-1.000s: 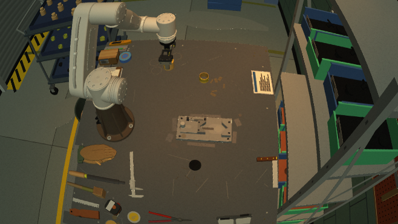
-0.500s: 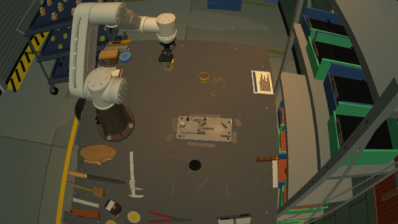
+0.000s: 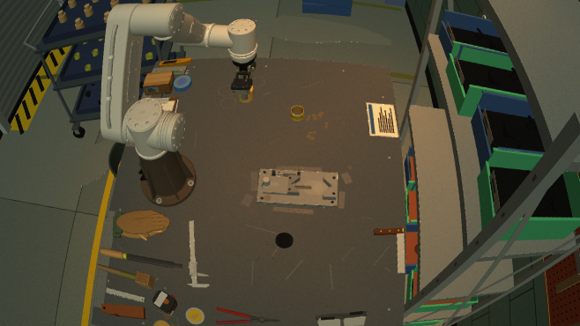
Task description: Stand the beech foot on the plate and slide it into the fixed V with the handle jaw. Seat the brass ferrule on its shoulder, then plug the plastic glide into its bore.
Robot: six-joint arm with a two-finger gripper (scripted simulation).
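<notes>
The beech foot [image 3: 245, 94] is partly hidden under my gripper [image 3: 243, 91], which is closed on it at the far side of the bench; only its pale lower end shows. The brass ferrule [image 3: 297, 112] stands upright to the right of it, apart. The fixture plate [image 3: 298, 187] lies in the middle of the bench with its V and jaw parts on top, too small to tell apart. A black disc [image 3: 284, 240] lies nearer than the plate; I cannot tell whether it is the plastic glide.
The robot base [image 3: 165, 176] stands at the bench's left. Hand tools lie along the near-left edge, among them a caliper [image 3: 193, 255] and red pliers [image 3: 240, 316]. A printed sheet [image 3: 381, 119] lies at the far right. Shelving with bins lines the right side.
</notes>
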